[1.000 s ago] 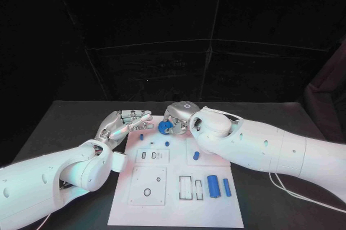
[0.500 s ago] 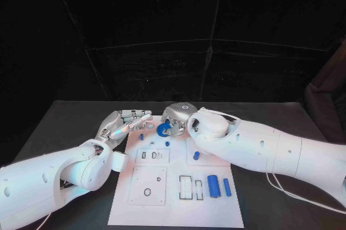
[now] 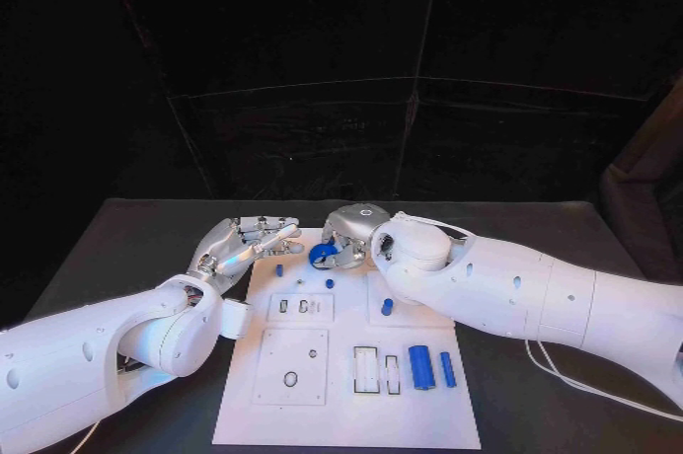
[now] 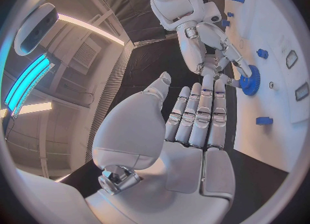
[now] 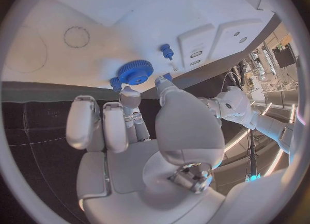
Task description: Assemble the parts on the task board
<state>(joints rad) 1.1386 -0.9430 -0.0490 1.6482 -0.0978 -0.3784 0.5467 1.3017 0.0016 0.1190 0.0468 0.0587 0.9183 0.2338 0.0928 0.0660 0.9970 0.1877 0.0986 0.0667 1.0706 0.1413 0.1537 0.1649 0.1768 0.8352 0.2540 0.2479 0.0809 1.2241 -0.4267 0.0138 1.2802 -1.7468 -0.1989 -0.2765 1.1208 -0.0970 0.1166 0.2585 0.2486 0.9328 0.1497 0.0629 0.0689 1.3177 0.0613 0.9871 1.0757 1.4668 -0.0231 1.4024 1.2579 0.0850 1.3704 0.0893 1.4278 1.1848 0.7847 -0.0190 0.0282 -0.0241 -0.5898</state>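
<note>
The blue gear [image 3: 325, 254] is pinched at the tips of my right hand [image 3: 359, 229], held over the far end of the white board [image 3: 348, 415]; in my right wrist view the gear [image 5: 135, 72] sits just past my fingers [image 5: 129, 100], close above the board's face, though I cannot tell whether it touches. My left hand [image 3: 242, 243] lies just beside it, off the board's far left corner, fingers straight, close together and holding nothing, their tips near the gear. From my left wrist view those fingers [image 4: 200, 115] reach toward the gear [image 4: 248, 80] and my right hand's fingertips. Just nearer me than the gear, small blue pegs [image 3: 279, 270] lie on the board. Further back toward me, beside my right forearm, lie a blue cylinder [image 3: 420, 365] and a thinner blue rod [image 3: 447, 369]. The board rests on the black surface [image 3: 128, 247].
</note>
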